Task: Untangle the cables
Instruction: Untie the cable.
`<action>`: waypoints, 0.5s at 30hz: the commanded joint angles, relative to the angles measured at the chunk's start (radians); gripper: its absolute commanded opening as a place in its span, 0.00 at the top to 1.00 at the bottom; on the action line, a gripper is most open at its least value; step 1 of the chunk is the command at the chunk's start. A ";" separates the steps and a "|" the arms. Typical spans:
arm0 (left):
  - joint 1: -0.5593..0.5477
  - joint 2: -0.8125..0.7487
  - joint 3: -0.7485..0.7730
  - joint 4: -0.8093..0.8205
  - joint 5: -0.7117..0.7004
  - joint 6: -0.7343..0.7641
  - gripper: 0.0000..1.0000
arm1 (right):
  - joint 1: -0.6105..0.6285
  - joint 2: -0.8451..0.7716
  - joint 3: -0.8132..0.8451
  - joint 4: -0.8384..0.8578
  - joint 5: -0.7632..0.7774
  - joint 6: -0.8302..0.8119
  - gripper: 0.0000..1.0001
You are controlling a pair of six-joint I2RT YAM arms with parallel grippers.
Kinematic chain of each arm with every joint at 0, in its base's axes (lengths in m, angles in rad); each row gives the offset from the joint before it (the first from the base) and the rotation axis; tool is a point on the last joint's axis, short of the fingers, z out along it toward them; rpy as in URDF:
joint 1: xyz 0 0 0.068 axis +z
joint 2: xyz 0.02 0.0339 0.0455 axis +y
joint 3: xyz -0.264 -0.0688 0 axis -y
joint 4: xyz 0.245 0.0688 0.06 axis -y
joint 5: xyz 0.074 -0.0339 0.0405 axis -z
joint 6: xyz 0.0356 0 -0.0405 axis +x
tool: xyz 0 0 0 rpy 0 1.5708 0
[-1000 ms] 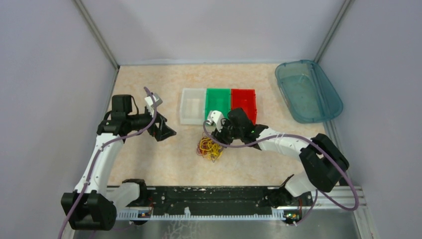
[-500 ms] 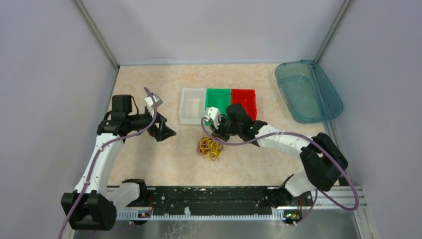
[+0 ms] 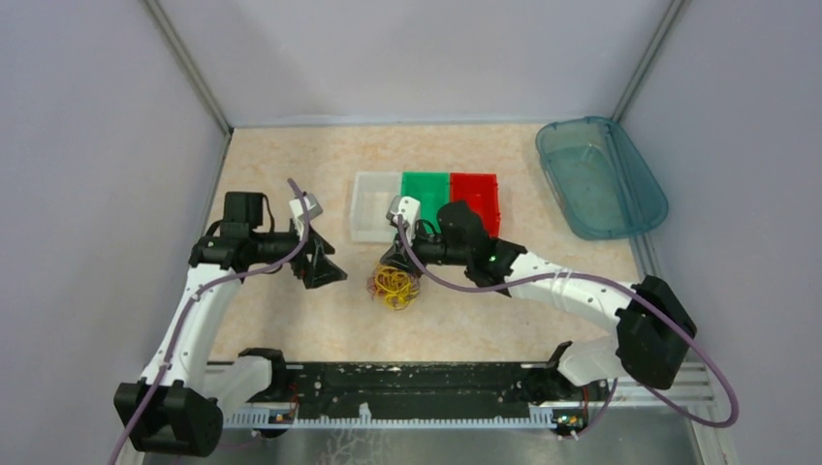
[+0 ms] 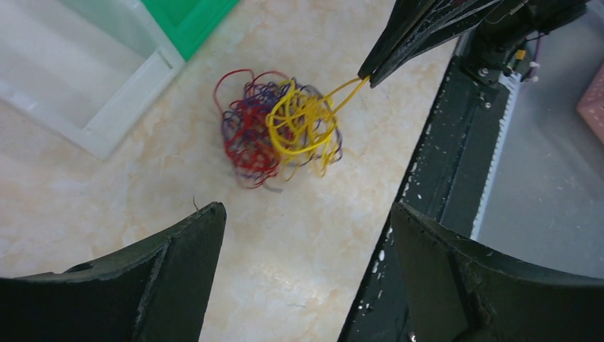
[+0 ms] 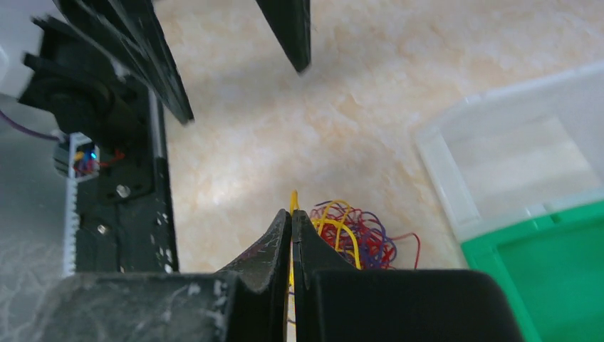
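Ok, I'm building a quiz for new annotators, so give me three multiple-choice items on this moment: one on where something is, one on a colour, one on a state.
1. Where does the tangle of cables lie?
A. in the green bin
B. on the table, outside every bin
C. in the teal tub

2. Which colour of strand does the right claw pinch?
A. yellow
B. red
C. purple

3. How is the left claw?
A. shut on the tangle
B. shut on nothing
C. open, holding nothing

Answers:
1 B: the top view shows the tangle on the table, on the near side of the white bin.
2 A: the left wrist view shows a yellow strand drawn taut into the closed tips.
3 C: its fingers stand wide apart, clear of the tangle.
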 commanded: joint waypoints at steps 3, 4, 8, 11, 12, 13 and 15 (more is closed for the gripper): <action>-0.101 -0.019 0.030 -0.020 0.049 -0.014 0.11 | 0.074 0.017 0.095 0.168 0.010 0.149 1.00; -0.117 -0.018 0.027 -0.008 0.040 -0.020 0.12 | 0.083 0.022 0.100 0.181 0.014 0.162 1.00; -0.148 -0.017 0.021 0.005 0.020 -0.016 0.19 | 0.089 0.035 0.104 0.240 -0.014 0.214 1.00; -0.149 -0.012 0.028 -0.005 0.038 0.025 0.23 | 0.091 0.039 0.103 0.268 -0.037 0.234 1.00; -0.150 -0.012 0.031 -0.019 0.048 0.042 0.24 | 0.090 0.040 0.102 0.280 -0.047 0.242 1.00; -0.150 -0.012 0.034 -0.024 0.054 0.050 0.25 | 0.090 0.041 0.101 0.291 -0.060 0.249 1.00; -0.149 -0.017 0.038 -0.026 0.060 0.054 0.24 | 0.090 0.043 0.102 0.313 -0.082 0.267 1.00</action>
